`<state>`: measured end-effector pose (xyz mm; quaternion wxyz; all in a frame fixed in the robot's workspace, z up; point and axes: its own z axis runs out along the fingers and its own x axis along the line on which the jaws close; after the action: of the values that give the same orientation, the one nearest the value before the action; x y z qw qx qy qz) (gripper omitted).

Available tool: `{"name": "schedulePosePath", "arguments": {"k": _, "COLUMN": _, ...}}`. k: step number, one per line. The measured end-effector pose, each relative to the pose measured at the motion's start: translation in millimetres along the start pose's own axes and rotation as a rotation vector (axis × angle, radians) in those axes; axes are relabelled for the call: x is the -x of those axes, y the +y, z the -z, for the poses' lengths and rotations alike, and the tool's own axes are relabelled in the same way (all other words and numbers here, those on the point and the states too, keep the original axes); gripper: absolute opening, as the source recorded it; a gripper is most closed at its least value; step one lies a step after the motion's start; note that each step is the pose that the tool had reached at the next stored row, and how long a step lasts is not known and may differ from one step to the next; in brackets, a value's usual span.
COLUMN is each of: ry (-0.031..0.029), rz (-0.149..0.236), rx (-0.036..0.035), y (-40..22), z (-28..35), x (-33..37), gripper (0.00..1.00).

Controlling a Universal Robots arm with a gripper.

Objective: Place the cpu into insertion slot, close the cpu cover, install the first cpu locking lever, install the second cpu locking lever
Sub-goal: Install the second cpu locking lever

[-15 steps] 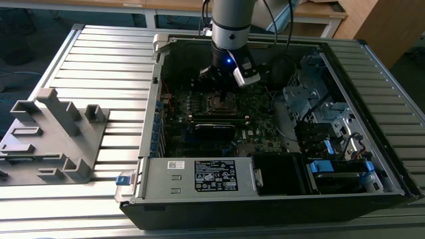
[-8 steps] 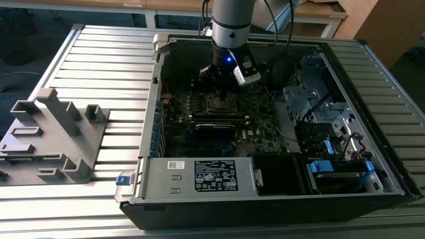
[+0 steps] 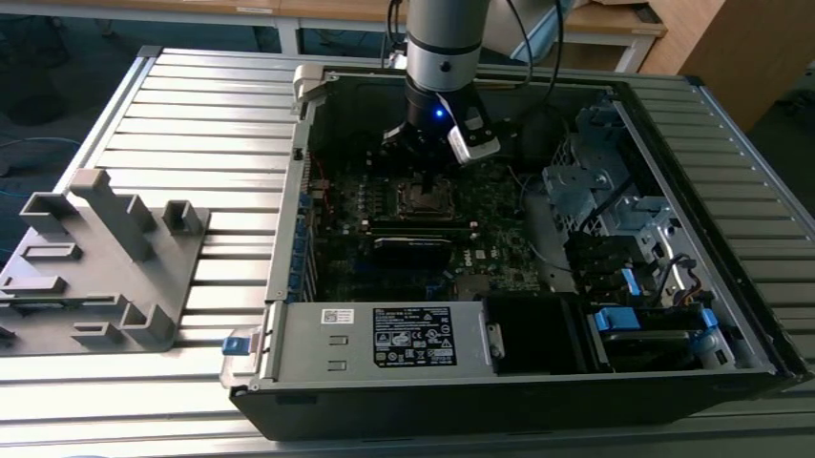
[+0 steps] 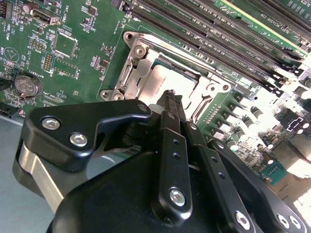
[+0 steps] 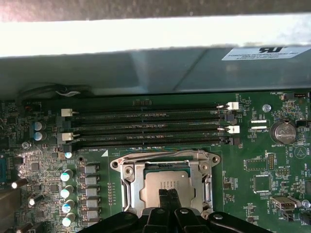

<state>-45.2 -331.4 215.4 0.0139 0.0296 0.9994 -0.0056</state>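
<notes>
over insertion slot (image 5: 166,182) | gripper (image 5: 168,193) fingers together, tips on cpu (image 5: 167,184) | cpu cover (image 5: 199,170) down

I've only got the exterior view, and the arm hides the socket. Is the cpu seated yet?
Observer: Yes. In both wrist views the cpu lies flat in the socket with its silver top facing up.
Operator: And the cover, up or down?
Observer: Down. The cpu cover lies flat around the chip, which shows through its window.
Operator: Where is the pincer exactly?
Observer: In the first wrist view the pincer is right over the edge of the chip's top, with its tips together and holding nothing.
</notes>
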Motion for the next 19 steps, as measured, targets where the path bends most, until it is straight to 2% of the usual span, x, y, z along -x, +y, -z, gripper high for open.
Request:
{"name": "schedulePosePath", "arguments": {"k": 9, "ry": 0.0003, "rz": 0.0, "rx": -0.0005, "y": -0.1, "z": 1.2, "x": 0.0, "gripper": 0.11}}
{"name": "schedulePosePath", "arguments": {"k": 19, "ry": 0.0002, "rz": 0.0, "rx": 0.0, "y": -0.1, "z": 12.9, "x": 0.4, "gripper": 0.11}}
